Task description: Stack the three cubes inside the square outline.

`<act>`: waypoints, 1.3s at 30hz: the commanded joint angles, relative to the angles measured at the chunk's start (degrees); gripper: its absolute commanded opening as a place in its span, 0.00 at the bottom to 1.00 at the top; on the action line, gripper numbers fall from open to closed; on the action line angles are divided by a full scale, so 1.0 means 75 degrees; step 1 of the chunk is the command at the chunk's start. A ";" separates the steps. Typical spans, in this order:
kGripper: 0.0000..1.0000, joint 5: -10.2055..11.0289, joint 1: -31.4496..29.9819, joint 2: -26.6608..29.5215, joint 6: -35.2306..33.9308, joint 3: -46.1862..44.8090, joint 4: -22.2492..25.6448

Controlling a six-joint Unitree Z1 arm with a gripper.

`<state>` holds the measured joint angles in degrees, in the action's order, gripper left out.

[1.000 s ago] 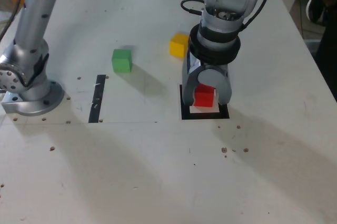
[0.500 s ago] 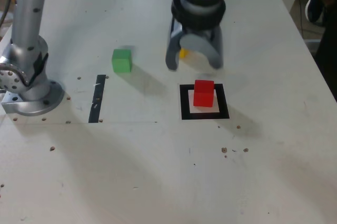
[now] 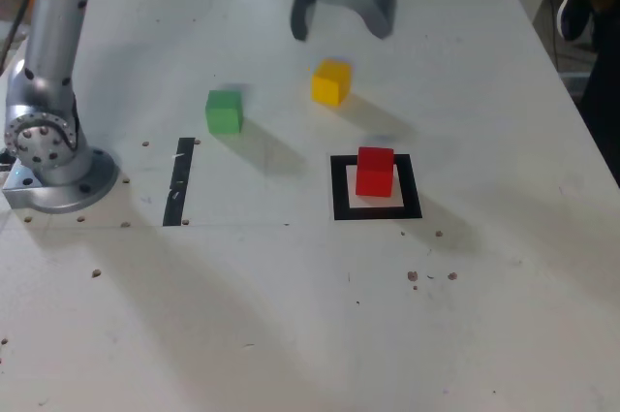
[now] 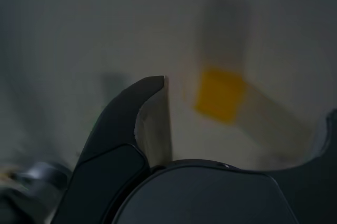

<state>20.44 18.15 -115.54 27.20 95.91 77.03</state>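
Observation:
A red cube (image 3: 375, 172) stands inside the black square outline (image 3: 339, 189), alone and untouched. The yellow cube (image 3: 330, 81) rests on the table behind it, and the green cube (image 3: 224, 111) lies further toward the exterior view's left. My gripper (image 3: 343, 32) hangs open and empty high above the table, just beyond the yellow cube. In the blurred wrist view the yellow cube (image 4: 220, 94) shows between the spread fingers (image 4: 131, 113), well below them.
The arm's grey base (image 3: 53, 155) stands at the exterior view's left edge. A straight black tape strip (image 3: 179, 180) lies beside it. Small screw holes and specks dot the white table (image 3: 291, 315) near the front.
The gripper opened and let go of the red cube in the outline, then rose and moved back toward the yellow cube. The red cube stayed in place.

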 commanded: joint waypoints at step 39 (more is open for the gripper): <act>0.39 -0.0580 0.0147 -0.0527 0.1462 -0.1511 -0.1679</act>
<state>16.09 19.12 -119.27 38.04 84.41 64.58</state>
